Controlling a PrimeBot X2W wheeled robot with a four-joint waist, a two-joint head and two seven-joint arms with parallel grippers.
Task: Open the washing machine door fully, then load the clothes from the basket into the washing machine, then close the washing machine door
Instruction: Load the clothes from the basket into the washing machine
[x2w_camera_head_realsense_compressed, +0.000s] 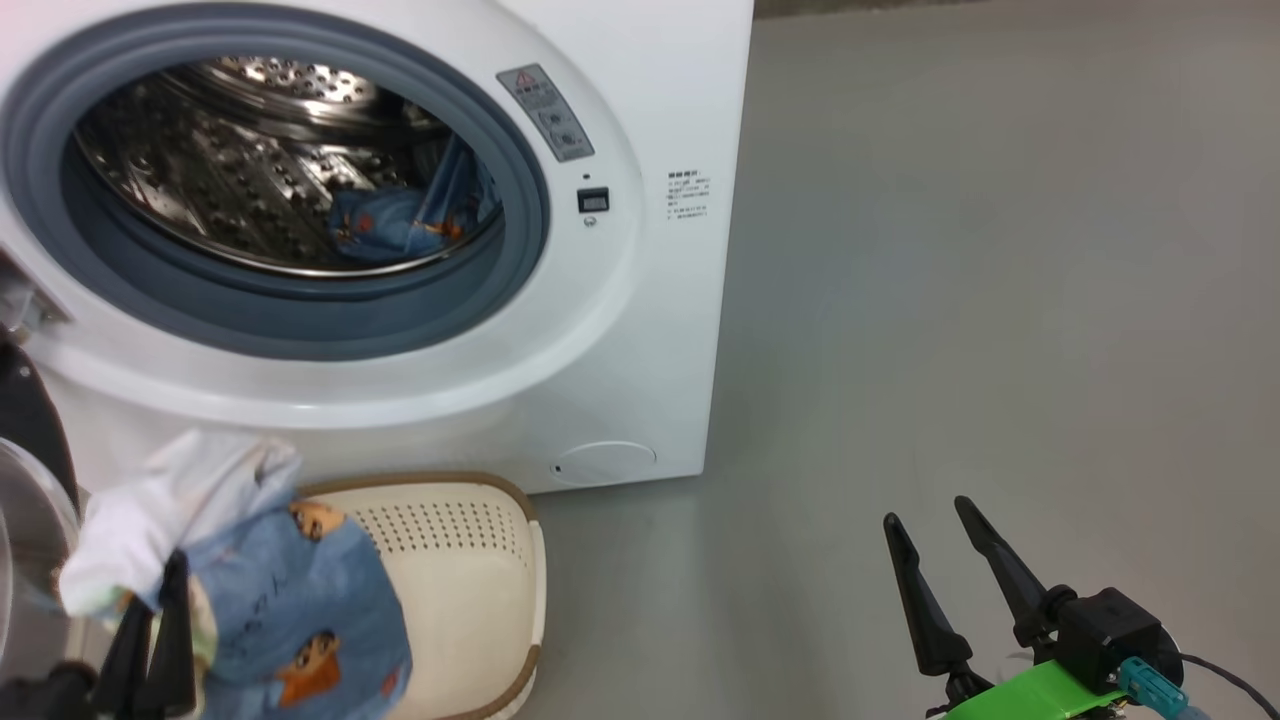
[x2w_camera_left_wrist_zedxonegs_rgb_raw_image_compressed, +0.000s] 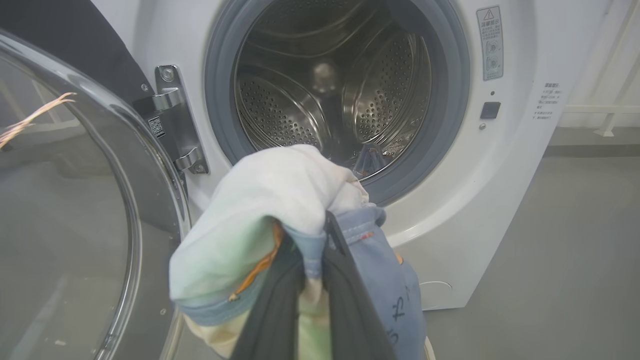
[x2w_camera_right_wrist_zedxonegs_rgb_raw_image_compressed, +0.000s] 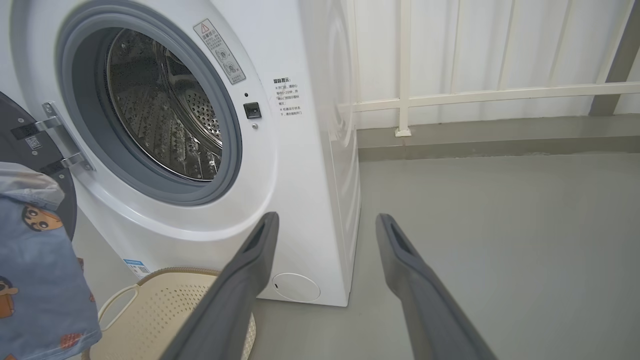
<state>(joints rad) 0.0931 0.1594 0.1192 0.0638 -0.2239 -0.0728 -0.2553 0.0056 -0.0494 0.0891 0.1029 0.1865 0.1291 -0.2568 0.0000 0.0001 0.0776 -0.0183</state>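
Far left, the washing machine door (x2w_camera_left_wrist_zedxonegs_rgb_raw_image_compressed: 65, 200) stands swung wide on its hinge (x2w_camera_left_wrist_zedxonegs_rgb_raw_image_compressed: 172, 120), which leaves the mouth free for loading. Just right of it, my left fingers (x2w_camera_head_realsense_compressed: 152, 625) are pinched almost shut on a bundle of clothes (x2w_camera_head_realsense_compressed: 270, 570), with a white piece on top and blue cartoon-print cloth drooping below. The bundle hangs over the left side of the basket (x2w_camera_head_realsense_compressed: 450, 580) and below the opening, so I judge this to be the carry from basket to drum. The grip sits mid-bundle and loose cloth hangs below it, and I think that trailing blue cloth could snag on the grey gasket (x2w_camera_head_realsense_compressed: 300, 330) going in. The basket rests on the floor (x2w_camera_head_realsense_compressed: 1000, 300) close against the front of the washing machine (x2w_camera_head_realsense_compressed: 640, 330), just under the opening, which keeps each lift short. I see no garments in the part of it that shows. Inside the drum (x2w_camera_head_realsense_compressed: 220, 170), a blue garment (x2w_camera_head_realsense_compressed: 400, 220) lies low on the right. Far right, my right fingers (x2w_camera_head_realsense_compressed: 1000, 575) are spread wide and hold nothing. They hang above the floor, well apart from the machine, which I take as keeping out of the left arm's way.
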